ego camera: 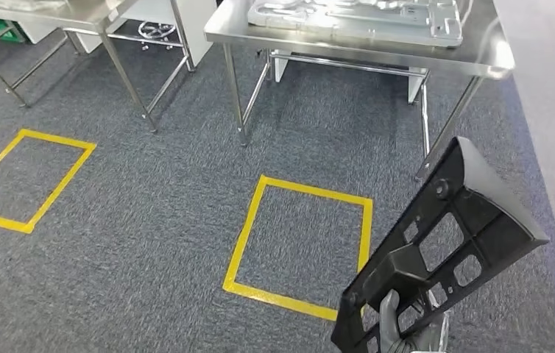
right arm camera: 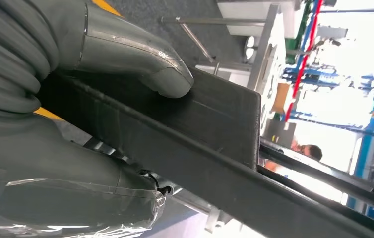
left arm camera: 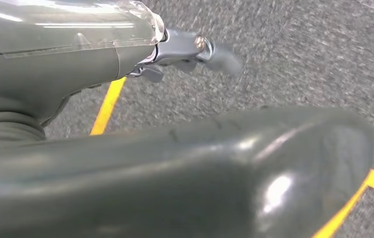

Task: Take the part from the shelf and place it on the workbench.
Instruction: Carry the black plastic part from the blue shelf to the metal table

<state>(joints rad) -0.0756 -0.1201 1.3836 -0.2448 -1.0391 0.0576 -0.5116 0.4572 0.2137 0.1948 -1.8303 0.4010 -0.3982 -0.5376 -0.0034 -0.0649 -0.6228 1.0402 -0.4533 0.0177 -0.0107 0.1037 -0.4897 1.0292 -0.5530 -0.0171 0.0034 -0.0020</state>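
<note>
1 black part [ego camera: 444, 243] is riding in the robot's right hand [ego camera: 407, 331], low at the right of the head view, tilting up and away over the grey carpet [ego camera: 149, 220]. It is looking like a moulded plastic frame: long, flat, cut through with rectangular openings and flaring into a broad lip at its far end. I am judging it stiff and fairly light, not fragile, though its length is putting leverage on a grip taken so near the lower end, so it could swing or twist. The smooth faces are looking a little slippery; the ribs and the edges of the openings are offering the surest hold.

From the right wrist view, the thick grey thumb [right arm camera: 140, 64] is pressing flat on one dark face of the part while the rest of the hand is wrapping beneath it, so that hand is gripping firmly around the frame.

The left hand [left arm camera: 185, 54] is hanging over the carpet with nothing visibly in it; its fingers are blurring, and I cannot tell how far they are spreading.

Ahead, a steel workbench [ego camera: 481, 55] is standing well apart from the part, already carrying a pale metal panel [ego camera: 355, 18]. Between them, 1 yellow taped square [ego camera: 300, 246] is marking the floor, with another yellow square [ego camera: 24, 180] off to the left.
</note>
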